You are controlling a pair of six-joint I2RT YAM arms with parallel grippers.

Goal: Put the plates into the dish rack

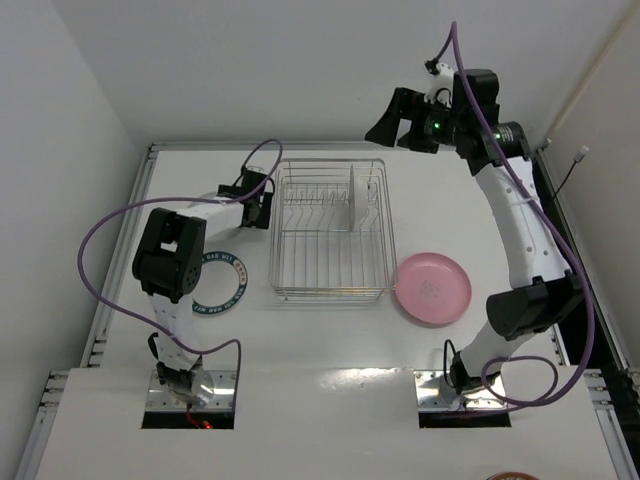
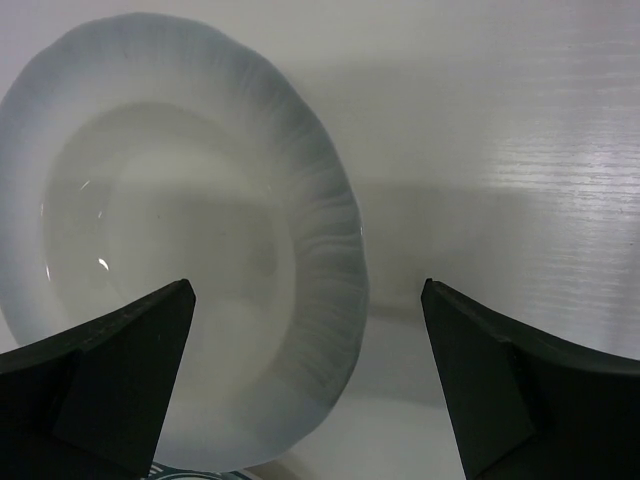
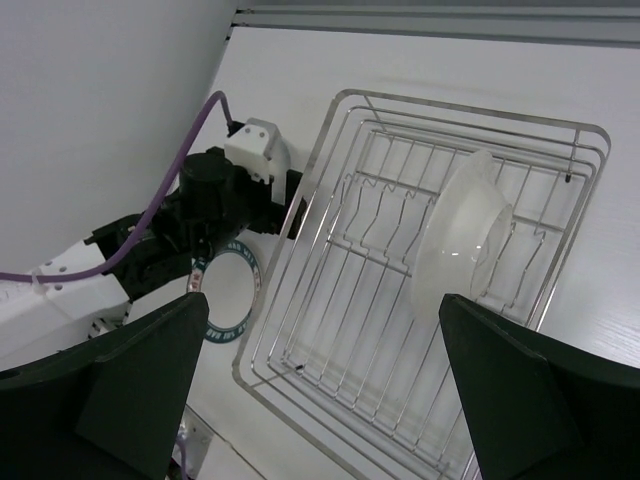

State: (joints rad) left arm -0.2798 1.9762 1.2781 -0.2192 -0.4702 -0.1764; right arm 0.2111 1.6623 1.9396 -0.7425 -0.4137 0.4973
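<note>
The silver wire dish rack stands mid-table, and one plain white plate stands upright in its right-hand slots. A pink plate lies flat to the rack's right. To the left lies a plate with a dark blue lettered rim, partly under my left arm. My left gripper is open by the rack's left side, over a second white plate that lies flat. My right gripper hangs open and empty high above the rack's far right corner, looking down on the rack and its white plate.
A sliver of the blue-rimmed plate shows under the white plate's near edge. White walls close the table at the left and the back. Purple cables loop off both arms. From above, the left arm's forearm hides the flat white plate.
</note>
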